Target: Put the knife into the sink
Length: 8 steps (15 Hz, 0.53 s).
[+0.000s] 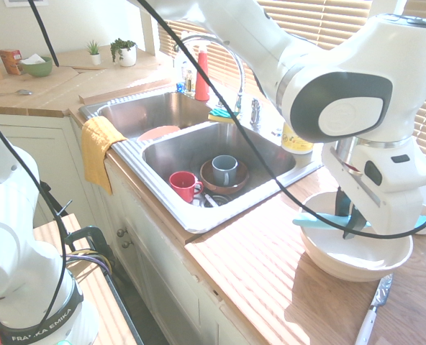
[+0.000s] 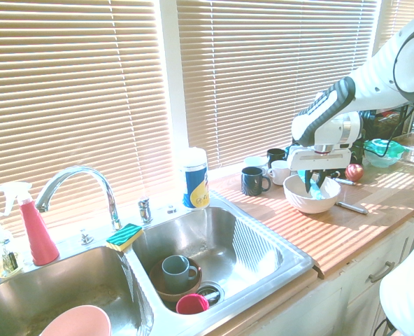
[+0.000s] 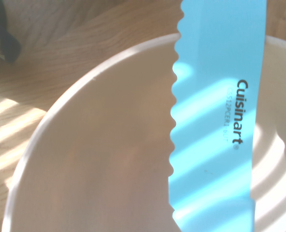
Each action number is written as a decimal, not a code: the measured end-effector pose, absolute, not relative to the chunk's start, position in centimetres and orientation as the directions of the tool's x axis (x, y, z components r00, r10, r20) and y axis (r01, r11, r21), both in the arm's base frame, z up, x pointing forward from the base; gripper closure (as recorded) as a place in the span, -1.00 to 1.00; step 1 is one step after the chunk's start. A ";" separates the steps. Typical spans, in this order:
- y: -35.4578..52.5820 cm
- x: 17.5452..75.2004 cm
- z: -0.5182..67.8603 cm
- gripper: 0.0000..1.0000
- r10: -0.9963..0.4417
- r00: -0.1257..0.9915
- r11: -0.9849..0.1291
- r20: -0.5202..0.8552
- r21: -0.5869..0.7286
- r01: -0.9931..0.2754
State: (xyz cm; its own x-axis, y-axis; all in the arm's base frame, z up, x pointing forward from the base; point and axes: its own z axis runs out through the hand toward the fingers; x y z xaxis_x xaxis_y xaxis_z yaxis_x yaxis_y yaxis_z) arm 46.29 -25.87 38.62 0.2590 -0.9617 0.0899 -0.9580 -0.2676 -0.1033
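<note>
We observe the gripper [image 1: 350, 218] clamped on the turquoise knife [image 1: 315, 221], which spans the white bowl [image 1: 357, 263] from nine to three o'clock in the first exterior view; the sink [image 1: 193, 221] lies toward ten o'clock.

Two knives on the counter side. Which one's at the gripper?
The turquoise knife with the wavy edge, across the white bowl; the other has a silver blade.
</note>
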 end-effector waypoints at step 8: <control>-20.3 46.3 47.3 1.00 -0.926 0.357 -0.375 0.125 -0.179 -0.910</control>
State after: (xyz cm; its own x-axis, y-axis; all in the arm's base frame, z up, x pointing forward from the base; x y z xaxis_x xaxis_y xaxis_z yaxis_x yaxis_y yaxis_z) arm 46.27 -20.31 47.28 0.3571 -0.9256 0.1251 -0.9096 -0.3751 -0.1789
